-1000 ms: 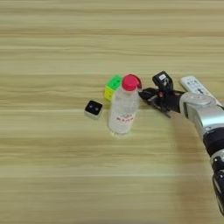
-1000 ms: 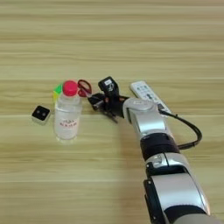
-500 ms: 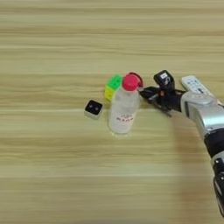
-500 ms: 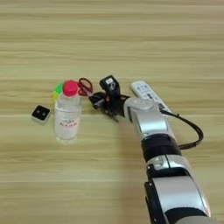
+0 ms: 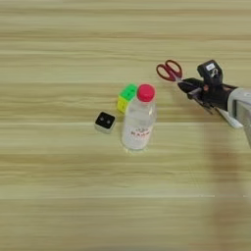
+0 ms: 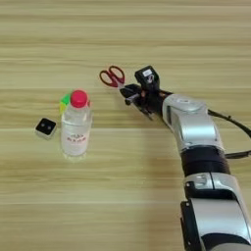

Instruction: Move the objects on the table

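Observation:
A clear plastic bottle [image 5: 138, 122] with a red cap stands upright at the middle of the table [image 5: 59, 196]. Just behind it on its left lies the multicoloured puzzle cube [image 5: 126, 96], showing green and yellow faces. A small white box [image 5: 105, 122] with a black top sits left of the bottle. The red-handled scissors [image 6: 112, 77] lie right of and behind the bottle, handles pointing left. My right gripper [image 6: 131, 93] is shut on their blade end. A white strip of the remote [image 5: 228, 118] shows under my forearm.
My silver forearm [image 6: 191, 122] runs from the bottom right up to the gripper, with a black cable [image 6: 235, 127] trailing off to its right.
The scissors have come away from the bottle's cap, drawn right and toward the far side by my gripper. Bottle, cube and box have not moved.

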Robot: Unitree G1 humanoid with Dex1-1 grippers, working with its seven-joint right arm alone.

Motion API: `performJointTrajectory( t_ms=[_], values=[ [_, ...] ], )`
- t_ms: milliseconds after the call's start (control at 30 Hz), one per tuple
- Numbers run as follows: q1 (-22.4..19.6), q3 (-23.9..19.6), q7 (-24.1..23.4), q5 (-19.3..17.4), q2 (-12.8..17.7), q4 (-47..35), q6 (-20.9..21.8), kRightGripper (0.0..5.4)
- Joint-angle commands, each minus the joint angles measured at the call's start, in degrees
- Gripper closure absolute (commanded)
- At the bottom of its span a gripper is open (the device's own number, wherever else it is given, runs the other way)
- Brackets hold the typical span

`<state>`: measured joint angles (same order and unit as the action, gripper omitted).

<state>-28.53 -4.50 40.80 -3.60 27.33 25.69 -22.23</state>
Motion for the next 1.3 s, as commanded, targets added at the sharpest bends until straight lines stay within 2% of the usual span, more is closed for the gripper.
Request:
performJointTrajectory(
  t_ms=[33,133,300,800,867,1100,1300],
  values=[
    [-0.37,-1.20,0.50,-0.20,4.81,-3.40,0.43,4.69],
    [1.38,-1.29,0.71,0.24,5.94,-2.56,0.57,4.69],
    [2.28,-0.91,0.18,0.54,6.18,-0.39,1.24,4.69],
    [0.02,-0.83,-1.09,1.82,6.55,7.75,4.34,4.69],
    [-0.19,-0.76,-1.09,1.86,6.58,8.23,4.64,4.32],
    [-0.89,-1.34,-1.24,0.87,6.22,7.23,6.12,3.75],
    [-0.80,-1.85,-0.98,-0.09,5.90,4.54,6.54,3.03]
  ],
)
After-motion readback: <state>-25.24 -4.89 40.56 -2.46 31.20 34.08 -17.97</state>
